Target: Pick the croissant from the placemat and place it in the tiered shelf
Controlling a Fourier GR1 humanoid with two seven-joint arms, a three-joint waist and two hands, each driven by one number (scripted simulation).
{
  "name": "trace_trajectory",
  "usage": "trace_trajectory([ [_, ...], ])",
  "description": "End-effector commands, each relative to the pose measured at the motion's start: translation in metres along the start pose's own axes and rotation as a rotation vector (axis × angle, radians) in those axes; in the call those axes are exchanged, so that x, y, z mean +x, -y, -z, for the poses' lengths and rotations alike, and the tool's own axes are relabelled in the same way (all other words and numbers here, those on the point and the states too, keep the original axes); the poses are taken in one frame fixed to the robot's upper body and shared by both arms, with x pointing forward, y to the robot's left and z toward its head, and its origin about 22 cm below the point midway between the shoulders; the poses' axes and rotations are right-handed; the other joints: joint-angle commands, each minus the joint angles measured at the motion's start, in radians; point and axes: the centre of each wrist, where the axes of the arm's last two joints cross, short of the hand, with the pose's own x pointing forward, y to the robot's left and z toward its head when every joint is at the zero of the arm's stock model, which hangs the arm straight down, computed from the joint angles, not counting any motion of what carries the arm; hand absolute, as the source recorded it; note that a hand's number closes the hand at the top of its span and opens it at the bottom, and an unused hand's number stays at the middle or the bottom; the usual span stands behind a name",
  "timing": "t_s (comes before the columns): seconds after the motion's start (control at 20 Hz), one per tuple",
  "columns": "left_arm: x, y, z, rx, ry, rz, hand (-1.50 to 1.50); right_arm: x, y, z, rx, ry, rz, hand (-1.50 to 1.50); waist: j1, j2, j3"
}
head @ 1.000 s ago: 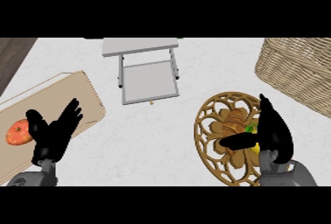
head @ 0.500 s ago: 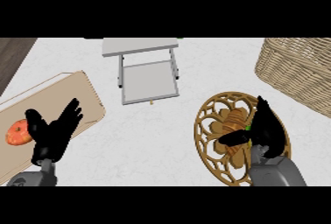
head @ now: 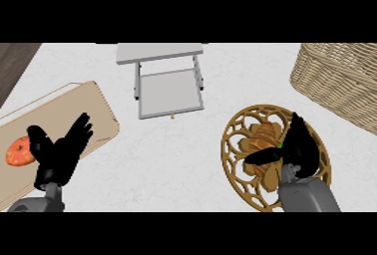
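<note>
— Head view, steeply down. What fills most of it?

— A pale marbled counter (head: 184, 169) runs across the whole view. At the far right stands a big wicker basket (head: 342, 79), cut off by the edge. A light wooden board (head: 81, 114) lies slanted at the left.

— And where is the placemat?

— At the lower right. It is a round golden placemat (head: 244, 187) of open lattice work, just in front of my right forearm. The grey tiered shelf (head: 171, 94) stands at the top centre, well apart from it, with bare counter between them.

— How are your hands?

— My right hand (head: 303, 149) is over the placemat's right half, seen edge-on. Its fingers are straight and point away from me. The thumb (head: 261, 157) reaches out to the left, across the middle of the croissant. The hand is not closed round anything. I cannot tell whether the thumb touches the pastry. My left hand (head: 59, 154) rests over the near end of the board, fingers spread and straight, holding nothing.

— So the croissant?

— The brown croissant (head: 259, 141) lies on the middle of the placemat, just left of my right palm. A round orange-red food item (head: 18, 152) sits on the board, beside my left thumb.
</note>
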Motion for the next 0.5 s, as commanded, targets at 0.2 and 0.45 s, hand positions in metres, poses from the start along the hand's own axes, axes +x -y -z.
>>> trace_trajectory([
  [0.2,-0.008,-0.002,0.002,0.003,-0.089,0.006,0.0,0.009,-0.014,0.015,0.093,-0.007,-0.047,1.5,0.001,0.008,-0.006],
  [0.45,-0.005,0.015,0.008,-0.001,-0.07,-0.005,0.0,-0.005,-0.029,0.021,0.186,0.08,-0.108,1.5,-0.002,0.008,-0.006],
])
